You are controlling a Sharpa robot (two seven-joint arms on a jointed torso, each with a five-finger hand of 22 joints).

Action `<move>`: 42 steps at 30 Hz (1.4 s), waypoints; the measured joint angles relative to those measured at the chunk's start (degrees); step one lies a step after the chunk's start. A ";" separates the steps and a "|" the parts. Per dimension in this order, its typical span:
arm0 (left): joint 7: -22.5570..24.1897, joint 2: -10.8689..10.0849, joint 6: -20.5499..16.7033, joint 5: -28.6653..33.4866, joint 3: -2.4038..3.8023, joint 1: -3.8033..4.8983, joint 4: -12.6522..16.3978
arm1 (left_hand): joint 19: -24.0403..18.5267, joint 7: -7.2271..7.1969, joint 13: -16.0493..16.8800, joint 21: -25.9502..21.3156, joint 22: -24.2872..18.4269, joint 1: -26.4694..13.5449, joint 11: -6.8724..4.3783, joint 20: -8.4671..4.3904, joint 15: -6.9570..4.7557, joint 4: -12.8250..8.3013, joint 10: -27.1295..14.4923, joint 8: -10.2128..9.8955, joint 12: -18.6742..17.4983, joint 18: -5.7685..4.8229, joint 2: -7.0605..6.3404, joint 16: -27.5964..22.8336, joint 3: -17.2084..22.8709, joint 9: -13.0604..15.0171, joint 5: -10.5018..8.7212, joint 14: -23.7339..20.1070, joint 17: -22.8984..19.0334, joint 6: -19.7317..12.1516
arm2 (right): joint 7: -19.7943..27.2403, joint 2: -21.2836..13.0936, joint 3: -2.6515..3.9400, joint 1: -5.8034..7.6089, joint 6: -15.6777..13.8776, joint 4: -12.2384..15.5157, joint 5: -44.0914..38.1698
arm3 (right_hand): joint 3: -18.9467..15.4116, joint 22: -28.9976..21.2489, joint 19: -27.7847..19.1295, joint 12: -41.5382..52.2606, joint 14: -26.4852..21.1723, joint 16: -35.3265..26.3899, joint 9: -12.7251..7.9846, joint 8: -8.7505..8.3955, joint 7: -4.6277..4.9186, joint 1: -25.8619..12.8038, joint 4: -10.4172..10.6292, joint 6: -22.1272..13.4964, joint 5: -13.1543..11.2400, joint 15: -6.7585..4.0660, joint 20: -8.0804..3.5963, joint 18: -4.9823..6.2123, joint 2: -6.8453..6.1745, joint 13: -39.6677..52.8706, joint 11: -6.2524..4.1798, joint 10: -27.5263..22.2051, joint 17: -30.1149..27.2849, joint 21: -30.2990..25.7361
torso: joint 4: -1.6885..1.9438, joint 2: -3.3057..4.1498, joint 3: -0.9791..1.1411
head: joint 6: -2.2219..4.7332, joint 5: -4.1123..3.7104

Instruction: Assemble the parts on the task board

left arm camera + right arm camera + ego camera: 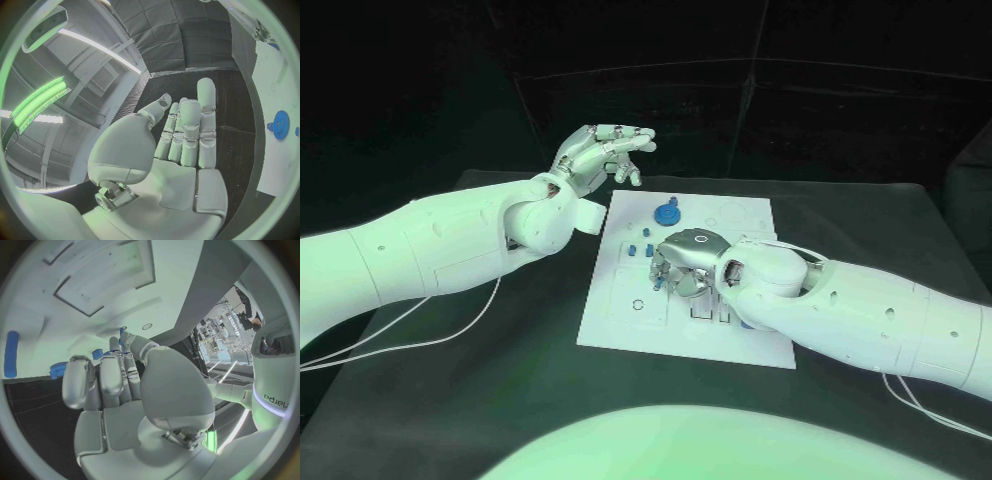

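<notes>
While the task board (733, 215) lies flat mid-table on the black table (877, 215), we see the right hand (687, 262) down over the board's middle, palm facing the plate, fingers pointing toward the left side of the board. From the right wrist view the right hand (119, 385) has its fingers curled in toward the thumb tip over the white surface; we can't tell whether anything is pinched under the fingertips, since the contact zone is hidden by the hand itself. Small blue parts (646, 246) sit on the board just beside that hand, and in the right wrist view we see a blue peg (11, 354) lying on the plate, plus a toothed blue piece (58, 369) close to the fingertips. The blue gear (666, 212) stands on the far half of the board, apart from both hands; the left wrist view shows the same gear (280, 121) on the white plate, well off to the side of the fingers. The left hand (599, 153) is raised beyond the board's far-left corner, off the plate, fingers loosely curved and apart, holding nothing. In the left wrist view the left hand (181, 145) has its fingers nearly straight, side by side, nothing in the palm.
</notes>
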 measured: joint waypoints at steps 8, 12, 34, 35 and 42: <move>-0.02 0.03 0.05 0.00 0.00 0.00 -0.01 | 0.00 0.00 0.00 0.00 0.01 0.00 0.00 0.00 0.00 0.00 0.00 0.00 0.00 0.00 0.00 0.00 0.00 0.00 0.00 0.00 0.00 0.00 | -0.53 0.46 0.05 0.00 0.59 -0.46 -0.61 | 0.00 0.00 0.00 0.00 0.00 0.00 -0.06 0.00 -0.08 -0.10 0.00 -0.08 0.00 0.00 0.00 0.00 0.09 -0.05 0.12 -0.12 -0.10 0.00 | 0.00 0.01 0.00 | -0.23 0.07; -0.03 0.04 0.07 0.00 0.00 0.00 -0.03 | 0.00 0.00 0.00 0.00 0.01 0.00 0.00 0.00 0.00 0.00 0.00 0.00 0.00 -0.01 0.00 0.00 0.00 0.00 0.00 0.00 0.01 0.00 | -0.74 0.78 -0.02 -0.24 1.07 -0.60 -0.84 | 0.00 0.00 0.00 0.00 0.00 -0.01 -0.09 -0.01 -0.08 -0.23 0.00 -0.08 0.00 0.00 0.00 0.00 0.23 -0.04 0.21 -0.20 -0.13 0.00 | 0.00 0.01 -0.01 | -0.29 0.11; -0.12 0.14 0.23 0.01 0.00 0.00 -0.25 | 0.00 0.00 0.00 0.00 0.02 0.00 0.00 0.00 0.00 0.00 0.00 0.00 0.00 -0.01 0.00 0.00 0.00 0.00 0.00 0.00 0.01 0.00 | -0.85 0.69 -0.08 -0.58 1.42 -0.25 -1.33 | -0.56 -0.01 -0.85 -1.90 0.10 -0.02 -0.75 -2.08 0.94 -1.55 0.56 -2.99 0.32 0.53 0.85 -0.01 -0.74 -0.62 1.22 -2.71 -1.17 -0.56 | 0.00 -0.03 -0.01 | -0.31 0.20; -0.13 0.14 0.24 0.01 0.00 0.00 -0.26 | 0.00 0.00 0.00 0.00 0.02 0.00 0.00 0.00 0.00 0.00 0.00 0.00 0.00 0.00 0.00 0.00 0.00 0.00 0.00 0.00 0.01 0.00 | -0.84 0.70 -0.10 -0.60 1.44 -0.27 -1.29 | -0.67 -0.01 -1.04 -1.92 0.10 -0.24 -0.82 -2.48 0.91 -1.92 0.64 -3.49 0.35 0.53 1.03 0.00 -0.87 -0.72 1.27 -3.16 -1.36 -0.77 | 0.00 -0.03 -0.01 | -0.31 0.18; -0.23 0.17 0.26 0.01 0.00 0.00 -0.37 | 0.00 0.00 0.00 0.00 -0.08 0.00 0.21 0.00 0.21 -0.16 -0.21 0.00 0.23 -0.01 0.00 -0.24 -0.16 0.00 0.00 -0.20 -0.19 0.00 | -0.71 0.76 -0.10 -0.60 1.43 -0.38 -0.89 | -1.21 -0.01 -1.34 -1.93 -0.10 -0.31 -0.88 -3.99 0.64 -2.57 0.89 -5.70 0.35 0.73 1.16 0.00 -1.52 -1.02 1.48 -5.09 -1.95 -1.18 | -0.04 -0.03 -0.01 | -0.31 0.06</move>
